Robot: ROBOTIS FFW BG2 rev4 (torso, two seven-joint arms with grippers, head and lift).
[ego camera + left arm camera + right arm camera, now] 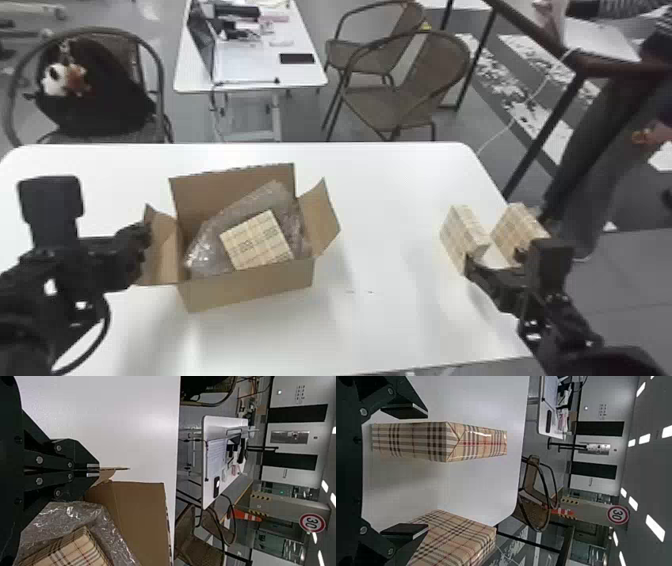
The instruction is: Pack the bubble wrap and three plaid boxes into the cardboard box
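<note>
Your left arm comes in at the lower left, forearm slanting up, wrist turned inward so the left end effector (143,240) points at the left side of the cardboard box (247,292). You have its fingers pinched together on the box's left flap (162,250), thin card between the tips. Your right arm comes from the lower right corner, angled up and to the left, with the right end effector (494,260) at the table's right side. You have that one spread wide, gripping nothing: one plaid box (457,235) stands on edge in the gap, nearer the left-hand finger, and a second plaid box (515,230) sits by the right-hand finger, apart from the first. Both are on the table (390,200). You've got the bubble wrap (210,250) inside the open cardboard box, with the third plaid box (255,240) lying tilted on top of it, patterned face up. Flaps stand open.
</note>
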